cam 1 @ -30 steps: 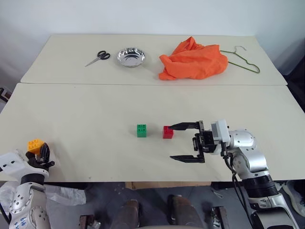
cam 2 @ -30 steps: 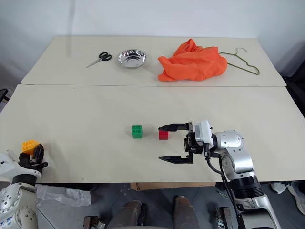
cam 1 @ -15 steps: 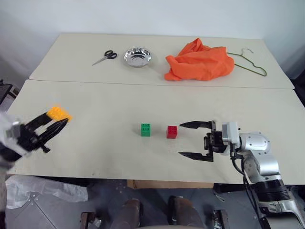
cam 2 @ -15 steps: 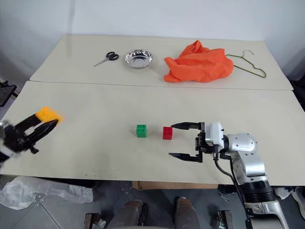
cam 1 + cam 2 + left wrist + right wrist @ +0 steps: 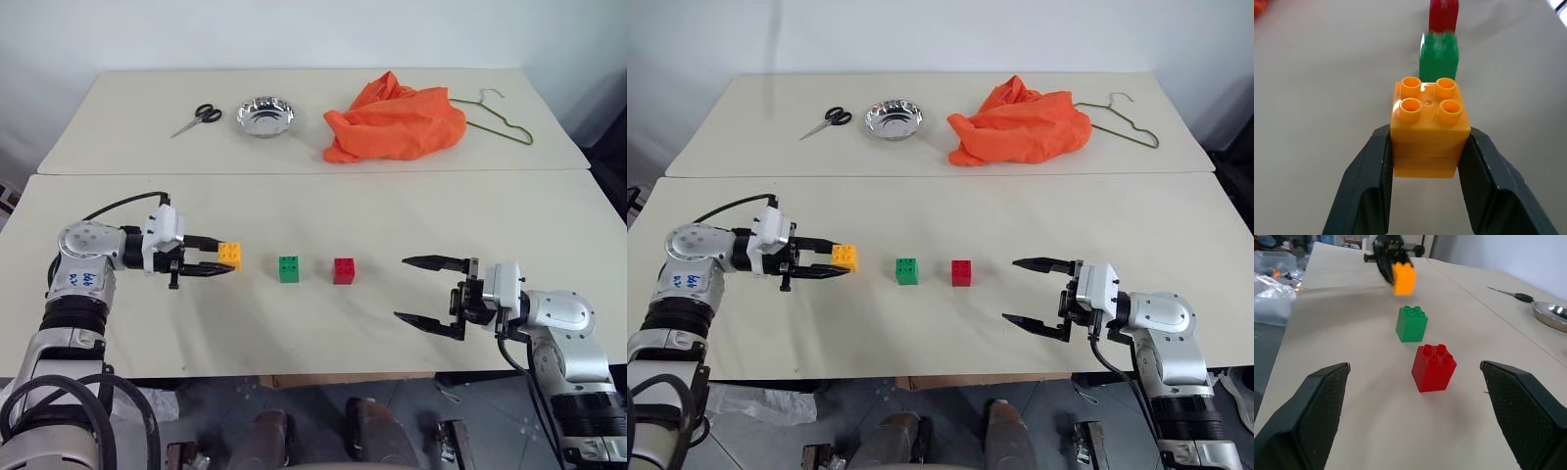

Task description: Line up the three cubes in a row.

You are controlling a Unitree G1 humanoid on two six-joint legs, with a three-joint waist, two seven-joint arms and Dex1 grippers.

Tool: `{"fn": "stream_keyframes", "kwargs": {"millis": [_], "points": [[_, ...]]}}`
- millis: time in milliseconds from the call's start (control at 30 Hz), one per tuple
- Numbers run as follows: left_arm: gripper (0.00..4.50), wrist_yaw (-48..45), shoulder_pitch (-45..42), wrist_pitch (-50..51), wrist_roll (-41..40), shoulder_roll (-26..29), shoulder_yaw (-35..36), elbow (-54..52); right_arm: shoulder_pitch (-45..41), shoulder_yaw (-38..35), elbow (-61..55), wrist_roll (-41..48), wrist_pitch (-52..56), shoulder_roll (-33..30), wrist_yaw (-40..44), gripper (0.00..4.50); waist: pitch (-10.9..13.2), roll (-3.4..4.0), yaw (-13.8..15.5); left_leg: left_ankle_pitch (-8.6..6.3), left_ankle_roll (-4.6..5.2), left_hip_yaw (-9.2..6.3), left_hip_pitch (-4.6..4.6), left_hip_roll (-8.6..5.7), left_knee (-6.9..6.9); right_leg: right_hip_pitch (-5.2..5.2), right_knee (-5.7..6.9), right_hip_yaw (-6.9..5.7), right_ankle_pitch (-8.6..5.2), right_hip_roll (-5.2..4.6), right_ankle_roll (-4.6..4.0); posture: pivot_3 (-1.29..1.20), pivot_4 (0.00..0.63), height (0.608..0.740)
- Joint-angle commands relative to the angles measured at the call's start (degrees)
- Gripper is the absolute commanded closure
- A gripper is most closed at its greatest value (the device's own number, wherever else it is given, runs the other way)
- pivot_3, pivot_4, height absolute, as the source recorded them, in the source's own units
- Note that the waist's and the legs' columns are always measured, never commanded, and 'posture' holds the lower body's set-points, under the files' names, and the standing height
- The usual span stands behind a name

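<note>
Left gripper (image 5: 227,258) clamps orange-yellow cube (image 5: 230,254) above beige table (image 5: 294,323).

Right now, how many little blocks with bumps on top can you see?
3. The orange-yellow cube is held between the left gripper's fingers, just left of the green cube. The red cube sits right of the green one. None look hidden.

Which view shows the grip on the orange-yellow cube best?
The left wrist view: the orange-yellow cube sits close up between the left gripper's fingers, studs up. The eye views show it small at the fingertips; the right wrist view shows it far behind the green cube.
</note>
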Motion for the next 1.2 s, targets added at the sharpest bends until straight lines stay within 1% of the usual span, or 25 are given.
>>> {"fn": "stream_keyframes", "kwargs": {"millis": [33, 333, 400, 567, 600, 667, 733, 833, 867, 933, 1000, 1067, 1200], "points": [[3.02, -6.4, -1.8, -3.9, -0.2, -0.3, -2.0, 3.7, 1.4, -1.6, -3.6, 0.6, 0.2, -0.9, -1.8, 0.0, 0.0, -0.01, 0.2, 0.01, 0.01, 0.0, 0.0, 0.0, 0.01, 0.0, 0.02, 0.01, 0.0, -0.02, 0.0, 0.0, 0.15, 0.74], [3.02, -6.4, -4.7, -6.3, 0.3, -3.6, -2.5, 9.0, 2.9, -1.7, -4.3, 0.8, 0.7, -1.2, -2.4, 0.0, 0.0, -0.05, 0.6, 0.02, 0.05, -0.05, -0.01, -0.06, 0.06, 0.03, 0.03, -0.01, 0.02, -0.08, 0.03, 0.0, 0.15, 0.74], [3.02, -6.4, -5.5, -5.2, 0.0, -4.3, -2.0, 10.0, 2.8, -1.4, -4.2, 1.1, 0.9, -1.5, -1.7, 0.0, 0.0, -0.06, 0.5, 0.03, 0.05, -0.05, -0.01, -0.06, 0.06, 0.03, 0.03, -0.01, 0.02, -0.06, 0.03, 0.0, 0.15, 0.74], [3.02, -6.4, -7.0, -4.0, 2.4, -4.7, -2.4, 12.5, 1.9, -1.1, -3.8, 1.5, 1.3, -1.9, -0.8, 0.0, 0.0, -0.06, 0.4, 0.03, 0.05, -0.05, -0.01, -0.05, 0.06, 0.03, 0.04, -0.02, 0.02, -0.04, 0.03, 0.0, 0.15, 0.74], [2.29, -6.1, -7.3, -4.1, 2.8, -4.8, -1.9, 12.9, 1.8, -1.1, -3.9, 1.6, 1.4, -1.9, -0.8, 0.0, 0.0, -0.06, 0.3, 0.03, 0.05, -0.05, -0.01, -0.05, 0.06, 0.03, 0.04, -0.02, 0.02, -0.03, 0.03, 0.0, 0.15, 0.74], [1.75, -6.0, -7.4, -4.0, 3.1, -4.6, -1.0, 13.2, 1.8, -1.0, -4.0, 1.7, 1.5, -1.8, -0.6, 0.0, 0.0, -0.06, 0.3, 0.03, 0.05, -0.05, -0.01, -0.04, 0.06, 0.02, 0.04, -0.02, 0.02, -0.02, 0.03, 0.0, 0.15, 0.74], [1.11, -6.2, -7.1, -4.0, 2.8, -4.0, -0.2, 12.9, 1.9, -1.0, -4.2, 1.9, 1.7, -1.8, -0.4, 0.0, 0.0, -0.06, 0.3, 0.03, 0.05, -0.05, -0.01, -0.04, 0.06, 0.02, 0.05, -0.02, 0.02, -0.02, 0.03, 0.0, 0.15, 0.74], [0.16, -6.4, -4.5, -4.7, 0.3, -1.3, 1.0, 9.1, 1.4, -0.9, -3.7, 2.2, 1.8, -1.8, 0.5, 0.0, 0.0, -0.07, 0.2, 0.03, 0.05, -0.05, -0.01, -0.04, 0.06, 0.02, 0.04, -0.02, 0.02, -0.04, 0.03, 0.0, 0.15, 0.74], [0.02, -6.4, -3.4, -4.4, -0.8, -0.4, 1.9, 7.2, 0.9, -0.9, -3.3, 2.2, 1.8, -1.9, 0.9, 0.0, 0.0, -0.07, 0.1, 0.03, 0.05, -0.05, -0.01, -0.03, 0.06, 0.02, 0.04, 0.0, 0.02, -0.06, 0.03, 0.0, 0.15, 0.74], [0.02, -5.9, 0.1, -0.9, -4.0, 1.9, 5.6, 1.4, -1.1, -0.7, -1.6, 2.4, 1.7, -1.9, 2.0, 0.0, 0.0, -0.06, -0.1, 0.02, 0.04, -0.04, 0.0, 0.03, 0.05, 0.01, 0.04, 0.03, 0.02, -0.15, 0.03, 0.0, 0.15, 0.74], [0.02, -2.2, 5.5, 4.0, -7.3, 4.6, 9.8, -6.4, -3.4, -0.1, -0.6, 3.9, 4.5, -2.7, 4.1, 0.0, 0.0, -0.06, -0.4, 0.03, 0.02, -0.03, 0.01, 0.06, 0.05, 0.01, 0.04, 0.07, 0.02, -0.25, 0.03, 0.0, 0.15, 0.74], [0.02, 3.4, 11.4, 8.0, -8.9, 6.8, 13.8, -14.0, -6.0, 0.2, -0.2, 5.6, 8.2, -3.9, 5.5, 0.0, 0.0, -0.06, -0.5, 0.03, 0.01, -0.05, 0.01, 0.11, 0.04, 0.01, 0.03, 0.09, 0.01, -0.3, 0.02, 0.0, 0.15, 0.74], [0.02, 8.9, 21.5, 13.1, -10.7, 9.8, 20.5, -25.9, -12.3, 0.4, 2.9, 5.2, 8.5, -4.3, 7.2, 0.0, 0.0, -0.06, -0.2, 0.02, 0.01, -0.1, 0.01, 0.12, 0.04, 0.05, 0.0, 0.43, 0.0, -0.37, 0.0, 0.0, 0.15, 0.74]]}}
